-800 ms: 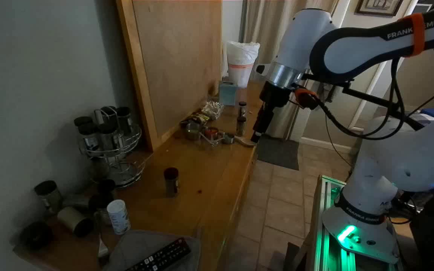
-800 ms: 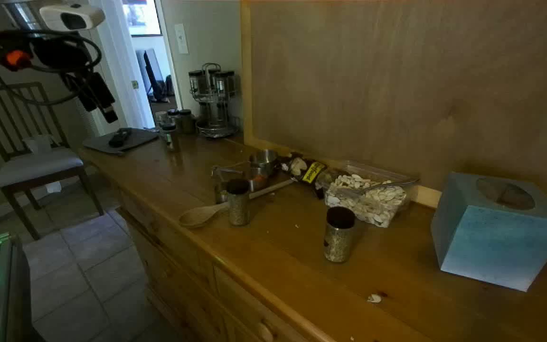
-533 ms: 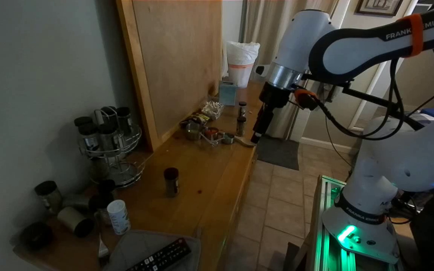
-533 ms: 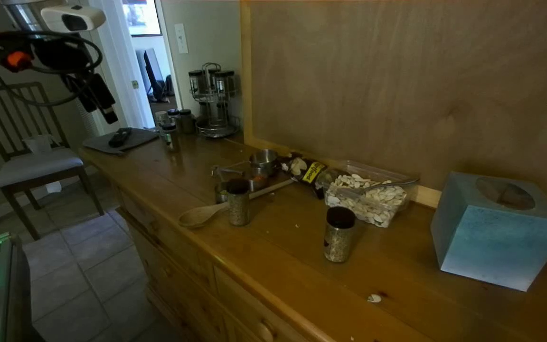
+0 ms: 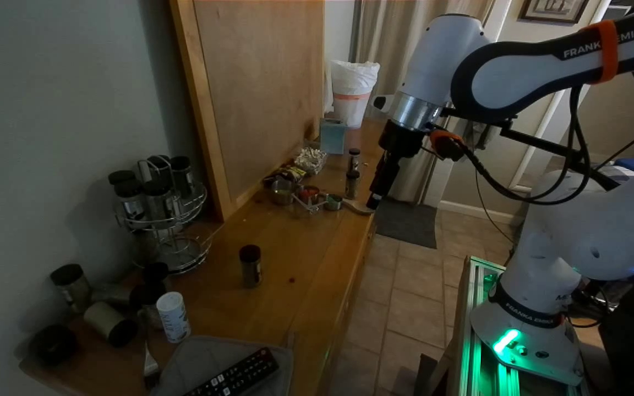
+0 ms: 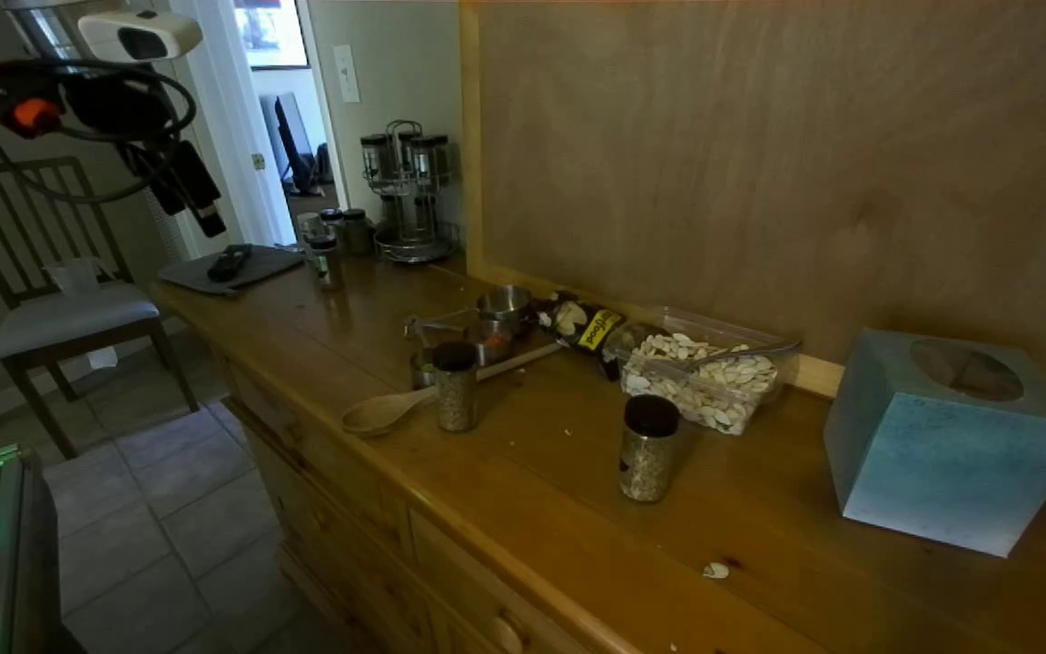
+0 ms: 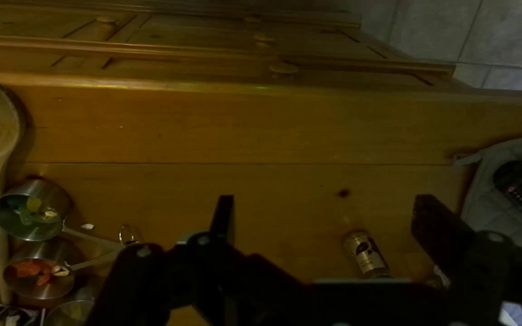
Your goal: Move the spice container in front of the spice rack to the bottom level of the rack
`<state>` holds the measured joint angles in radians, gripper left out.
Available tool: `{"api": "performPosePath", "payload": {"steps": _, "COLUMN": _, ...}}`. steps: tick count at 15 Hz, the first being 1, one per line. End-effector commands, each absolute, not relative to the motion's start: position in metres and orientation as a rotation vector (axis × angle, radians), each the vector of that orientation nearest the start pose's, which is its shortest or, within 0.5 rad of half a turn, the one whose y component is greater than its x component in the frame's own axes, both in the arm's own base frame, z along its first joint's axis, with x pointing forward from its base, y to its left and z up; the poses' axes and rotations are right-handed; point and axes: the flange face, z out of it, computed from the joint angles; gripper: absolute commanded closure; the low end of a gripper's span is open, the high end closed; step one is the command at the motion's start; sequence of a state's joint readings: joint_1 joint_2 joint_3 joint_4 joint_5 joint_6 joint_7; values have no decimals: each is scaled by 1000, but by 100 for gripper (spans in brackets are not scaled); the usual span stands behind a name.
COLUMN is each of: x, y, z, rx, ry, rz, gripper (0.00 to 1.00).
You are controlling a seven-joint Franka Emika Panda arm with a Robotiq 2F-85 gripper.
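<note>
Your gripper (image 7: 324,201) hangs well apart from the dark-capped spice jar (image 5: 251,268), jaws spread and holding nothing. The jar stands upright on the dresser (image 5: 300,242) in front of the carousel spice rack (image 5: 180,253); nothing looks done yet, with grasp, lift and bottom-tier placement all left.

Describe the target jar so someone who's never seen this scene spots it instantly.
In an exterior view, find the dresser, then the tiered wire rack on it. Just right of the rack in that picture stands a small, dark-capped jar. Unlike the jars crowded by the white cylinder, it stands alone.
</note>
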<state>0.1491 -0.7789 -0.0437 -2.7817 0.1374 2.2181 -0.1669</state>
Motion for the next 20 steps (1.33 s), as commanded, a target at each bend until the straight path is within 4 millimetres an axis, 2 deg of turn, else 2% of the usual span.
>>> {"api": "performPosePath", "payload": {"steps": 1, "x": 332, "y": 47, "z": 449, "rx": -2984, "ry": -383, "rz": -318, "gripper": 0}}
{"api": "performPosePath", "payload": {"steps": 5, "x": 352, "y": 91, "z": 460, "rx": -3011, "ry": -677, "rz": -312, "gripper": 0}}
{"api": "performPosePath", "payload": {"steps": 8, "x": 369, "y": 122, "z": 457, "rx": -3025, "ry": -869, "rz": -307, "gripper": 0}}
{"api": "performPosePath", "payload": {"steps": 11, "x": 386, "y": 138, "z": 449, "rx": -2979, "ry": -1015, "rz": -386, "gripper": 0}}
{"api": "performPosePath", "payload": {"steps": 13, "x": 398, "y": 144, "z": 439, "rx": -2930, "ry": -1045, "rz": -475, "gripper": 0}}
{"api": "performPosePath", "payload": {"steps": 15, "x": 406, "y": 155, "z": 418, "rx": -2860, "ry": -1138, "rz": -469, "gripper": 0}}
{"api": "performPosePath", "payload": {"steps": 17, "x": 409, "y": 165, "z": 401, "rx": -2763, "ry": -1280, "rz": -430, "gripper": 0}}
{"api": "performPosePath", "payload": {"steps": 18, "x": 397, "y": 157, "z": 413, "rx": -2846, "ry": -1185, "rz": -443, "gripper": 0}}
{"api": "performPosePath", "payload": {"steps": 20, "x": 401, "y": 163, "z": 399, "rx": -2801, "ry": -1250, "rz": -413, "gripper": 0}}
